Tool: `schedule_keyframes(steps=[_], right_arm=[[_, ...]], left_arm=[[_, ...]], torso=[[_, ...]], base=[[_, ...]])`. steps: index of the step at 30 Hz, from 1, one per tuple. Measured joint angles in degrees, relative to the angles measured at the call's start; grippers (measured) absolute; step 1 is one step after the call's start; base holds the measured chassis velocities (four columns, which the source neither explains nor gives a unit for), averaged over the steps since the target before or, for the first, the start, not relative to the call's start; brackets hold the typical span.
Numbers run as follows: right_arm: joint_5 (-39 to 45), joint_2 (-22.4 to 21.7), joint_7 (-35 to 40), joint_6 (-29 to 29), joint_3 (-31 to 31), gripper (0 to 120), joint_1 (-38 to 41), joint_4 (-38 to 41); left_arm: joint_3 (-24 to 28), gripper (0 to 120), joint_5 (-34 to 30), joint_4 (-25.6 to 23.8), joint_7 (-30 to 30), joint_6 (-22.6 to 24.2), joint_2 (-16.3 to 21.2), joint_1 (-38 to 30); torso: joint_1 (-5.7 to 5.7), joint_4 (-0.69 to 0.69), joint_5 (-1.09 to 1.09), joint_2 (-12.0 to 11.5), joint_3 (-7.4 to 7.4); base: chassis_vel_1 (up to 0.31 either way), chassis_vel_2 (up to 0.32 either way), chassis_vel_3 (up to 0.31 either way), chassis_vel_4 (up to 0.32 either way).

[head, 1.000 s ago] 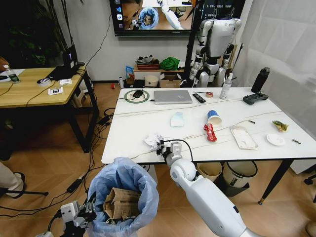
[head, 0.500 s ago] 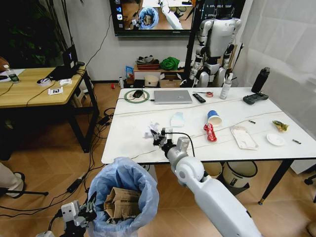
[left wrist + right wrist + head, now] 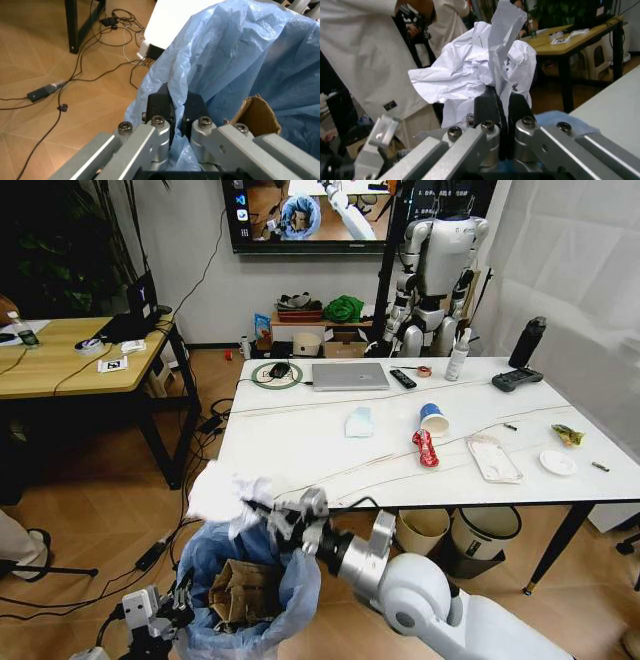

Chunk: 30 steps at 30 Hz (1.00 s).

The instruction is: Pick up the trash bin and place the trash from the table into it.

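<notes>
We hold the small round bin lined with a crinkly light-blue plastic bag (image 3: 250, 575) low at front left, our left tool (image 3: 175, 108) pinching its rim. A crushed brown cardboard box (image 3: 243, 592) sits inside. Our right tool (image 3: 268, 518) holds crumpled white paper (image 3: 225, 494) above the bin's opening. Behind stands the white marble-look bench (image 3: 300, 435); on it, a blue-white paper cup (image 3: 433, 419) lies just behind a red wrapper (image 3: 425, 448), with a flat white packet (image 3: 493, 458) and small white plate (image 3: 558, 463) farther right.
</notes>
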Motion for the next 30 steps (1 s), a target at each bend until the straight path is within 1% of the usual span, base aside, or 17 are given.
schedule_keyframes(steps=[5, 6, 10, 11, 13, 14, 18, 19, 22, 24, 25, 26, 28, 29, 30], right_arm=[[-6.30, -1.38, -0.82, 0.05, -0.27, 0, -2.15, -1.92], [-6.30, -1.38, -0.82, 0.05, -0.27, 0, -2.15, -1.92], [-9.32, -1.70, -0.74, 0.31, 0.50, 13, -4.27, -2.39], [-9.53, -1.61, -0.64, 0.35, 0.98, 19, -4.64, -2.33], [-9.58, -1.59, -0.59, 0.36, 1.15, 20, -4.73, -2.28], [-9.60, -1.55, -0.37, 0.36, 1.70, 29, -5.00, -1.95], [-9.48, -2.11, 0.04, 0.36, 3.37, 45, -5.80, -0.40], [-9.48, -2.11, 0.04, 0.36, 3.37, 45, -5.80, -0.40], [-8.93, -2.24, 0.30, 0.87, 4.96, 58, -6.30, 0.76], [-7.30, -1.36, 1.74, 1.01, 6.96, 67, -5.84, 1.29], [-7.30, -1.36, 1.74, 1.01, 6.96, 67, -5.84, 1.29], [-6.56, -0.74, 3.00, 0.94, 8.08, 72, -5.27, 1.30], [-5.75, 0.83, 6.87, 0.32, 10.15, 79, -3.81, 0.96], [-5.41, 2.32, 10.76, -0.67, 11.80, 84, -2.32, 0.02], [-5.07, 3.15, 12.62, -1.38, 12.91, 87, -1.50, -0.70]], left_arm=[[0.04, 0, 0.05, -0.43, -0.14, 0.09, -0.16, -0.01], [0.04, 0, 0.05, -0.43, -0.14, 0.09, -0.16, -0.01], [0.13, 0, 0.07, -0.65, -0.23, 0.13, -0.20, 0.05], [0.22, 0, 0.10, -0.65, -0.23, 0.14, -0.20, 0.05], [0.24, 0, 0.12, -0.65, -0.24, 0.14, -0.20, 0.06], [0.33, 0, 0.17, -0.65, -0.24, 0.13, -0.20, 0.05], [0.59, 0, 0.24, -0.54, -0.26, 0.15, -0.13, -0.13], [0.59, 0, 0.24, -0.54, -0.26, 0.15, -0.13, -0.13], [0.78, 0, 0.27, -0.45, -0.28, 0.17, -0.12, -0.18], [0.91, 0, 0.33, -0.42, -0.28, 0.17, -0.12, -0.13], [0.91, 0, 0.33, -0.42, -0.28, 0.17, -0.12, -0.13], [0.95, 0, 0.36, -0.42, -0.25, 0.16, -0.12, -0.08], [1.01, 0, 0.40, -0.42, -0.20, 0.14, -0.16, 0.00], [1.07, 0, 0.42, -0.42, -0.16, 0.12, -0.17, 0.09], [1.10, 0, 0.44, -0.42, -0.14, 0.11, -0.16, 0.12]], torso=[[0.00, 0.00, 0.00, 0.00, 0.00], [0.00, 0.00, 0.00, 0.00, 0.00], [0.00, 0.00, 0.00, 0.00, 0.00], [0.00, -0.01, 0.00, -0.01, 0.00], [0.00, 0.00, 0.00, -0.01, 0.00], [0.00, 0.00, 0.00, -0.01, 0.00], [0.01, 0.00, 0.00, -0.01, 0.01], [0.01, 0.00, 0.00, -0.01, 0.01], [0.01, -0.01, 0.00, -0.01, 0.01], [0.01, -0.01, 0.00, -0.01, 0.01], [0.01, -0.01, 0.00, -0.01, 0.01], [0.01, -0.01, 0.00, -0.01, 0.01], [0.01, 0.00, 0.00, -0.01, 0.01], [0.01, 0.00, 0.00, -0.01, 0.01], [0.01, 0.01, 0.00, -0.01, 0.01]], base=[[0.000, 0.000, 0.000, 0.000], [0.000, 0.000, 0.000, 0.000], [0.000, 0.000, 0.000, 0.000], [0.000, 0.000, 0.000, 0.000], [0.000, 0.000, 0.000, 0.000], [0.000, 0.000, 0.000, 0.000], [0.000, 0.000, 0.000, 0.000], [0.000, 0.000, 0.000, 0.000], [0.000, 0.000, 0.000, 0.000], [0.000, 0.000, 0.000, 0.000], [0.000, 0.000, 0.000, 0.000], [0.000, 0.000, 0.000, 0.000], [0.000, 0.000, 0.000, 0.000], [0.000, 0.000, 0.000, 0.000], [0.000, 0.000, 0.000, 0.000]])
